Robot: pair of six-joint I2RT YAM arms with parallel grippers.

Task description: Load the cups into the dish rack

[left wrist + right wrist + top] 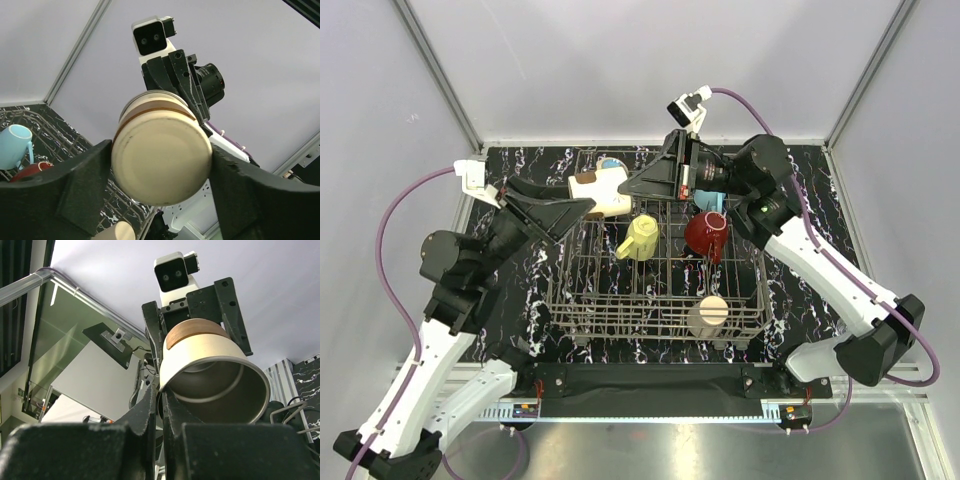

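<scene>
A cream cup with a brown band point(608, 196) hangs on its side above the back left corner of the dish rack point(655, 322), held from both ends. My left gripper point(588, 201) is closing on its base end, and in the left wrist view a finger presses each side of the cup point(161, 160). My right gripper point(626, 186) is shut on the cup's rim, with the wall pinched between its fingers point(161, 390). The open mouth of the cup point(210, 375) faces the right wrist camera. In the rack lie a yellow-green mug point(638, 238), a red mug point(706, 234) and a second cream cup point(708, 315).
A light blue mug point(713, 200) shows partly under my right gripper, at the rack's back right; it also appears in the left wrist view point(14, 145). The rack stands on a black marbled mat point(510, 270). White walls close in on three sides.
</scene>
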